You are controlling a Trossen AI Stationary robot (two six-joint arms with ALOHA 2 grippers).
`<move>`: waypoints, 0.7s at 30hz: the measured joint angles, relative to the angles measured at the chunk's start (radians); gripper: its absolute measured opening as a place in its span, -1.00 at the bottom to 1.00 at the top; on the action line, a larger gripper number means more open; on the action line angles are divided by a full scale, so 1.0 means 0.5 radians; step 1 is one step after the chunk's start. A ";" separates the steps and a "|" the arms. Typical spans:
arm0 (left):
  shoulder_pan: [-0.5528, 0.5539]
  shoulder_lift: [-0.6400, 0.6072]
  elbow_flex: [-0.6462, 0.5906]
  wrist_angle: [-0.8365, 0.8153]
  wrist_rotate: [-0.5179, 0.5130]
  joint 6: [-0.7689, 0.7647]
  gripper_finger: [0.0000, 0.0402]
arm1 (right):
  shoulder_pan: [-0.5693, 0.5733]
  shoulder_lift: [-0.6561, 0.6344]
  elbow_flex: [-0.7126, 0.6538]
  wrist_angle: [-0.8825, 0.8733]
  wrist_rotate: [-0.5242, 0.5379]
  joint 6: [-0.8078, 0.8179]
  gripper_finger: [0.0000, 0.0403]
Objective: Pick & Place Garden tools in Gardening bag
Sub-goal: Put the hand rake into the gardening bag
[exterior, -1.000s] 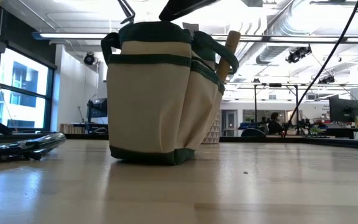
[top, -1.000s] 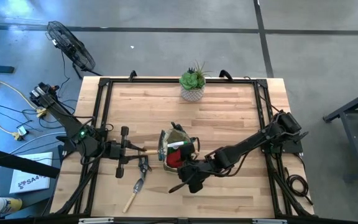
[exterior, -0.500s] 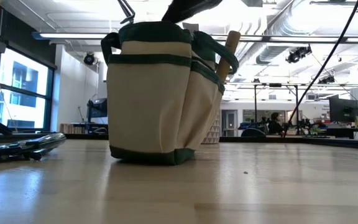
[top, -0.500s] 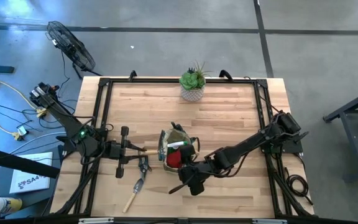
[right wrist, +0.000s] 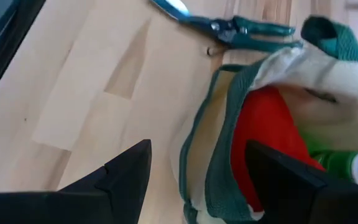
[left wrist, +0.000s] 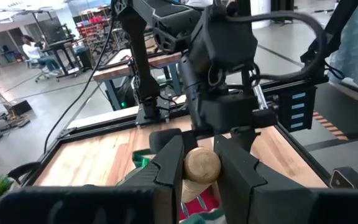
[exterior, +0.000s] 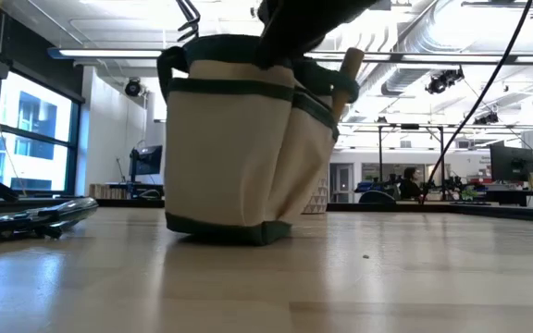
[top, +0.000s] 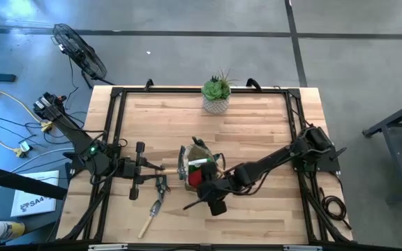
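Two dark fingers of my right pincer (right wrist: 197, 180) are spread wide over the round tan cloth bag with the green rim (right wrist: 229, 112). My left pincer (left wrist: 201, 165) squeezes a wooden tool handle (left wrist: 201, 165) at the bag's nine o'clock. I should go slow, keeping the bag steady.

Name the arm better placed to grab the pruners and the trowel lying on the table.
Probably left. The left gripper is right by the pruners and trowel, though it is shut on a wooden handle. The right gripper hangs open over the gardening bag.
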 joint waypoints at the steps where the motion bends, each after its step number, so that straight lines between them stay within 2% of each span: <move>1: -0.001 0.000 0.000 0.000 -0.001 -0.001 -0.68 | -0.009 0.005 0.000 -0.009 -0.013 0.025 0.24; 6: 0.000 0.000 0.000 -0.002 -0.002 -0.005 -0.68 | -0.023 0.005 0.000 -0.069 -0.018 0.133 0.22; 10: -0.001 0.000 0.000 -0.003 0.006 -0.004 -0.68 | -0.018 0.005 0.000 -0.079 -0.018 0.141 0.06; 14: 0.000 0.000 0.000 -0.022 0.010 -0.004 -0.68 | 0.001 0.005 0.000 -0.161 -0.017 0.147 -0.26; 19: -0.001 0.000 0.000 -0.051 0.023 -0.025 -0.68 | 0.026 0.004 0.000 -0.276 -0.012 0.143 -0.85; 21: -0.002 0.001 0.000 -0.054 -0.038 -0.082 -0.68 | 0.037 0.004 0.000 -0.285 -0.005 0.141 -0.95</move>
